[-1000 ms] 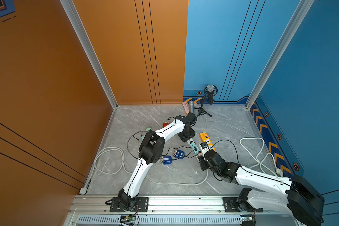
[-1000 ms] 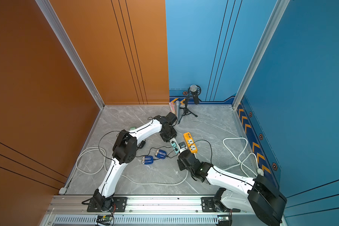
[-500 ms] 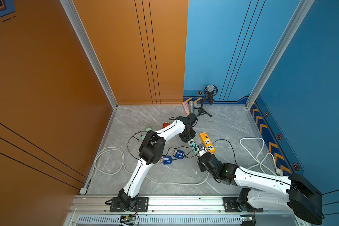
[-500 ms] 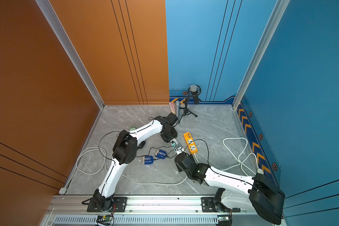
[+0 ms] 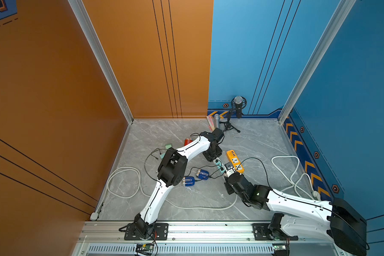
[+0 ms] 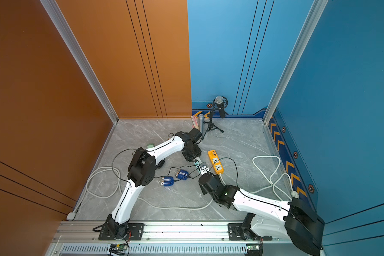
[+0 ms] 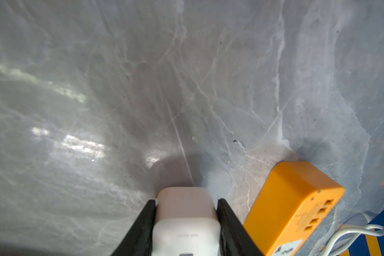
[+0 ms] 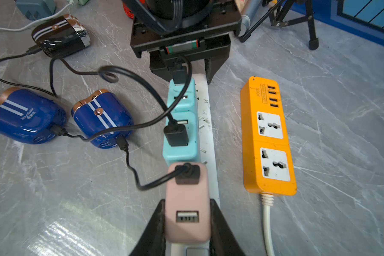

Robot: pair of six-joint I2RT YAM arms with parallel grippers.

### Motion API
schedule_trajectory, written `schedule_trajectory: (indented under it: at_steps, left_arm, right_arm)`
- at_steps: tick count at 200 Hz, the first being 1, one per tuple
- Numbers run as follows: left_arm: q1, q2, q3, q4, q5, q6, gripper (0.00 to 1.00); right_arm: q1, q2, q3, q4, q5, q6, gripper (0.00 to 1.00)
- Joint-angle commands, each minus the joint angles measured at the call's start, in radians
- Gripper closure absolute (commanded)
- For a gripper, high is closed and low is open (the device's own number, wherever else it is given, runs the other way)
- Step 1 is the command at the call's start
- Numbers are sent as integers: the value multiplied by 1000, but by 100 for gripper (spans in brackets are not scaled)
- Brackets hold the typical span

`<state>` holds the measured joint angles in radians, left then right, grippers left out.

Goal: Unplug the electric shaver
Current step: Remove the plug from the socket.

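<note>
Two blue electric shavers and a black one lie on the grey floor, each on a black cable. The cables run to teal adapters and a pink adapter on a white power strip. My right gripper is shut on the pink adapter, whose cable leads to the nearer blue shaver. My left gripper is shut on the strip's far end. In both top views the two grippers face each other along the strip.
An orange power strip lies close beside the white one, its white cord looping toward the blue side wall. A microphone on a tripod stands at the back wall. Another white cable loops on the floor by the orange wall.
My right gripper has turned slightly with the pink adapter still in its jaws. The left arm and the shavers have not moved.
</note>
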<state>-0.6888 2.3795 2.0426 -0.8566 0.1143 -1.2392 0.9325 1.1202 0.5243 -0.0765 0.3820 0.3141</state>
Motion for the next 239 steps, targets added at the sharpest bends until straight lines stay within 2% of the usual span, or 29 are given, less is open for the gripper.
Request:
schedule_trajectory:
  at_steps: [1,31,50,68,116,152,213,239]
  left_arm:
    - [-18,40,-51,-75,-33,10,70]
    - [-21,38,-52,-75,-39,12,69]
    - [-23,38,-52,-76,-42,10,70]
    - [-25,38,-53,-75,-43,9,69]
    - [-28,41,-52,-75,-42,6,70]
    - [-31,41,-47,-75,-43,3,69]
    - [-34,46,-51,-75,-42,0,70]
    - [-34,46,-55,-76,-47,4,70]
  right_arm:
    - [-66,-55,-10,49,-114,96,89]
    - [-108,-38,-21,50,-262,111,89]
    - [-118,-23,-9,34,-280,103,89]
    - [-89,-36,-3,22,-204,62,91]
    - [38,-45,13,-12,101,-59,93]
    - [108,-38,21,-26,216,-99,94]
    - [151,-14,32,-40,225,-100,95]
    - [84,-46,30,-59,68,14,95]
